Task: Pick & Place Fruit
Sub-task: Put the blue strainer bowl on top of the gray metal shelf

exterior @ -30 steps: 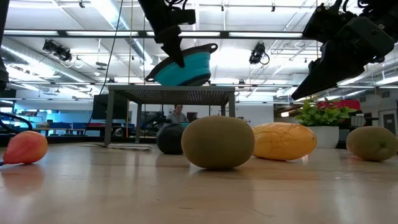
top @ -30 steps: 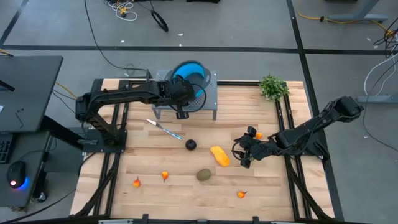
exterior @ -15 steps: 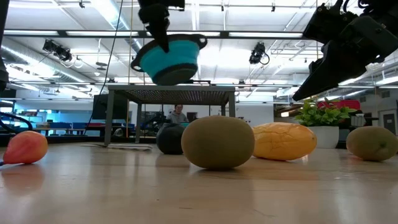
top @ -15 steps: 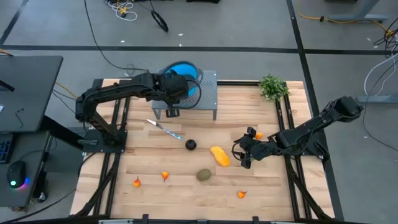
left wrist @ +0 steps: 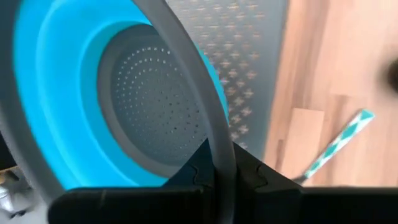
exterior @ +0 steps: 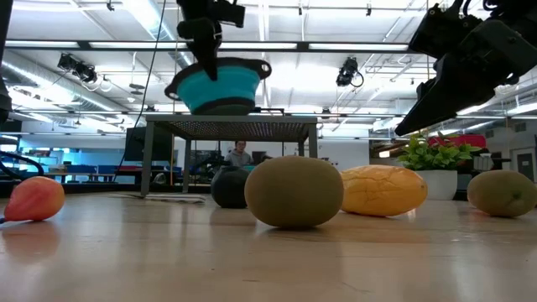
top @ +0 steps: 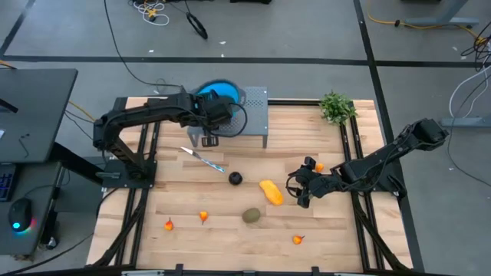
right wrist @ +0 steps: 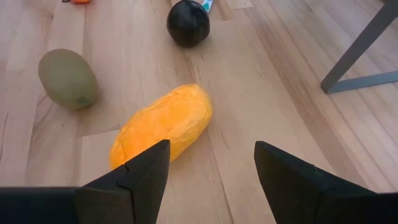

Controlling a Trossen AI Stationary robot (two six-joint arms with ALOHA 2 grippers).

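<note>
The yellow-orange oblong fruit (top: 270,192) lies near the middle of the wooden counter (top: 322,222), just ahead of the right gripper (top: 294,189), whose jaws stand released with empty space between them and nothing held; in the right wrist view the fruit (right wrist: 163,126) sits on the boards just past the two dark fingers (right wrist: 130,177). An olive-brown oval fruit (top: 252,216) rests near it, toward the counter's front edge, and a dark ball-shaped fruit (top: 235,179) lies just beside the handle end of a blue-handled knife (top: 202,159). A second olive-brown oval (exterior: 502,192) shows at the far right of the low view. Three tiny orange pieces are spread along the front: one (top: 169,225), another (top: 203,216), and a third (top: 298,239); a fourth (top: 319,166) sits close by the right arm.

The left gripper (top: 209,123) is clenched on the grey rim of a blue perforated colander (top: 218,93) (the wrist view shows the rim pinched between the jaws), holding it over a grey perforated stand (top: 255,103) at the back of the counter. A green leafy plant (top: 335,106) stands at the back right corner.
</note>
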